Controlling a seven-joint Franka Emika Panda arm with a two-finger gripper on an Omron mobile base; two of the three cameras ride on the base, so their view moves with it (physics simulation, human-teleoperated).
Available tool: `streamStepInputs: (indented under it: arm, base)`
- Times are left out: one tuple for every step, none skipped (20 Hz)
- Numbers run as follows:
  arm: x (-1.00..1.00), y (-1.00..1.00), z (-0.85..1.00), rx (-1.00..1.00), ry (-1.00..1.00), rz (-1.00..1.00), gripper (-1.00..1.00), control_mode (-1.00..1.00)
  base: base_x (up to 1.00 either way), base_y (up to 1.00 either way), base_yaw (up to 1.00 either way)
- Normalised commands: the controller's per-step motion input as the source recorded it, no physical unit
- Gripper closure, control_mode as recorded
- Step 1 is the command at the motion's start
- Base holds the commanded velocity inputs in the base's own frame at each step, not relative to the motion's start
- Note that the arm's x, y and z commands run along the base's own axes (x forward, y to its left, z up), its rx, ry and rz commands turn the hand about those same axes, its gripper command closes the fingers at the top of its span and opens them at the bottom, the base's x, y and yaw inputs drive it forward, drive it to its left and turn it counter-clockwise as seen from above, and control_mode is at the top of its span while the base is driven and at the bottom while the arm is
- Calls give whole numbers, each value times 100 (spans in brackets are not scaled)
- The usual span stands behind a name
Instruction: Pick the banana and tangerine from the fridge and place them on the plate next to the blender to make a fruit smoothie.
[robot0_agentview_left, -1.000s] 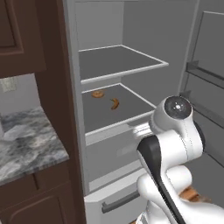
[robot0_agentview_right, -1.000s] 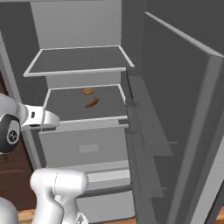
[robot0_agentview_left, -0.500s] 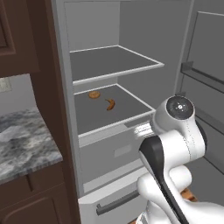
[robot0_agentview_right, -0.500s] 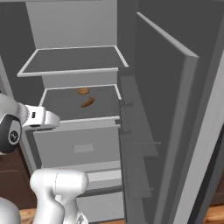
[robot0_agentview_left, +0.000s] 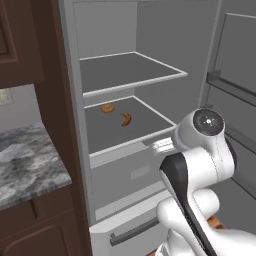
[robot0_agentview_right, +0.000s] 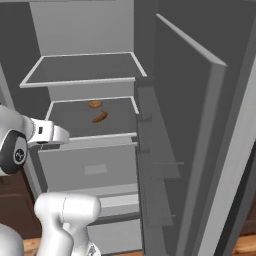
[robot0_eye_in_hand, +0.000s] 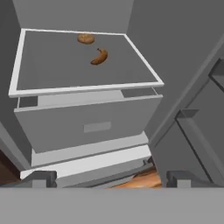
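The fridge (robot0_agentview_left: 150, 30) stands open in front of me. The banana (robot0_agentview_left: 126, 118) (robot0_agentview_right: 100, 117) (robot0_eye_in_hand: 99, 56), curved and orange-brown, lies on the lower shelf (robot0_eye_in_hand: 52, 70), toward its back. The tangerine, flat, round and tan, lies just behind it, apart from it. My gripper (robot0_eye_in_hand: 111, 181) is open with nothing between its fingertips (robot0_eye_in_hand: 43, 178); it hovers in front of the fridge below that shelf, well short of the banana. The plate and the blender are out of view.
A drawer front (robot0_eye_in_hand: 87, 127) sits under the banana's shelf, with a bar-handled drawer (robot0_agentview_left: 135, 232) lower down. The upper shelf (robot0_agentview_left: 130, 72) is bare. The open door (robot0_agentview_right: 200, 150) with its racks stands at the right. A marble counter (robot0_agentview_left: 25, 160) and dark cabinets (robot0_agentview_left: 45, 50) stand at the left.
The whole picture has shifted slightly, with the fridge sliding across both base views, so the camera has moved. The banana and the tangerine lie as before. The gripper stays open.
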Motion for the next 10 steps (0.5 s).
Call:
streamStepInputs:
  arm:
    - [27, 0, 1, 7, -13, 0, -100, -100]
    - [35, 0, 0, 8, -9, 0, -100, -100]
    - [49, 0, 0, 8, -5, 1, -100, -100]
    - [64, 0, 0, 7, -1, 0, -100, -100]
    - [71, 0, 0, 4, 0, 0, -100, -100]
    - [74, 0, 0, 3, 0, 0, -100, -100]
    - [81, 0, 0, 3, 0, 0, -100, -100]
    - [82, -8, 0, 5, 0, 0, -100, -100]
    - [83, -10, 0, 5, 0, 0, -100, -100]
    - [74, 0, 0, 2, 0, 0, -100, -100]
  base:
    - [0, 0, 0]
    - [0, 0, 0]
    - [0, 0, 0]
    - [0, 0, 0]
    - [0, 0, 0]
    - [0, 0, 0]
    - [0, 0, 0]
    - [0, 0, 0]
    - [0, 0, 0]
    - [0, 0, 0]
